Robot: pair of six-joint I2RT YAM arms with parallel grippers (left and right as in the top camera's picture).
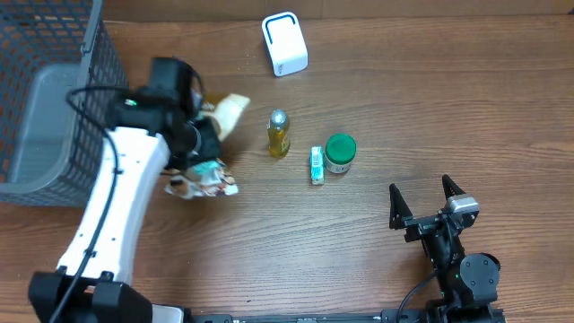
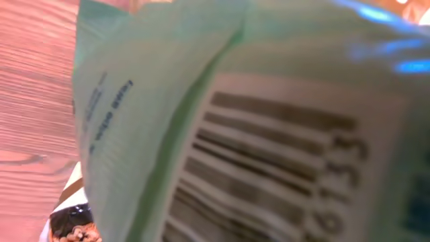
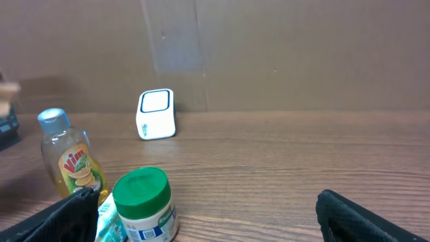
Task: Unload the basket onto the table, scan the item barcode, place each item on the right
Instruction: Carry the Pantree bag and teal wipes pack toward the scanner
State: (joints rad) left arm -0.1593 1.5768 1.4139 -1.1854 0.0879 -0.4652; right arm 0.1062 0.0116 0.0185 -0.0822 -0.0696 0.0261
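Observation:
A pale green packet [image 2: 134, 114] fills the left wrist view, its white barcode label [image 2: 282, 168] close to the lens and blurred. In the overhead view this packet [image 1: 208, 170] hangs at my left gripper [image 1: 203, 148], which is shut on it; the fingers themselves are hidden. The white scanner box [image 1: 284, 43] stands at the back of the table, well to the right of the packet. My right gripper [image 1: 429, 199] rests near the front right, open and holding nothing. In the right wrist view the scanner box [image 3: 156, 114] is far ahead of the right gripper [image 3: 205, 222].
A grey mesh basket [image 1: 54, 108] stands at the far left. A brown-and-white snack packet [image 1: 184, 187] lies by the left gripper. A yellow bottle [image 1: 279, 133], a small green box [image 1: 317, 165] and a green-lidded jar [image 1: 340, 152] stand mid-table.

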